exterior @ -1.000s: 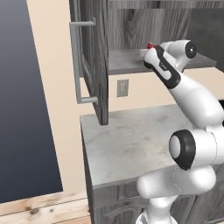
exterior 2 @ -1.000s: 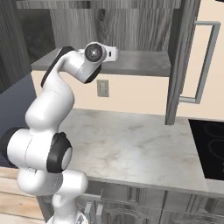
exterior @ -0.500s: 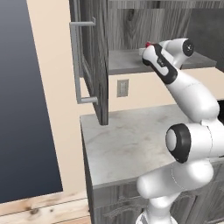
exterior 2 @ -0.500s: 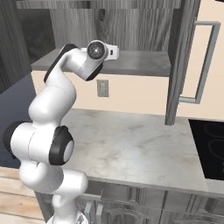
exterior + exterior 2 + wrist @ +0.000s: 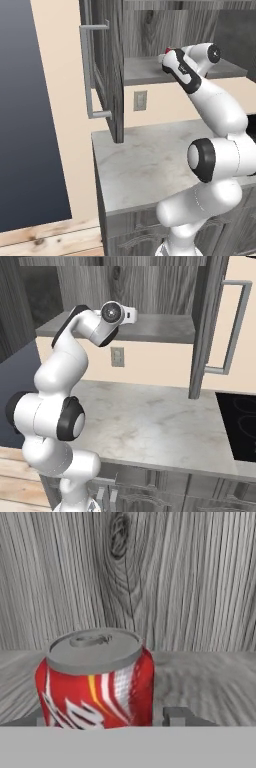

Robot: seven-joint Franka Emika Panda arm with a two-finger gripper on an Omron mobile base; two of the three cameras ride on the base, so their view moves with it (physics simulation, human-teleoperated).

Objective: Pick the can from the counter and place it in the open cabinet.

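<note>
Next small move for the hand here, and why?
Probably open the hand and release, if the can is seated. The can stands upright over the cabinet's grey shelf, near the back wall, between the fingertips; whether it touches the shelf is hidden.

Can [image 5: 95, 679] upright on cabinet [image 5: 150, 30] shelf (between fingertips [image 5: 176, 716])

Red can [image 5: 95, 679], silver top, standing upright on grey shelf of open cabinet [image 5: 150, 70], near its front edge; counter [image 5: 150, 426] below.
</note>
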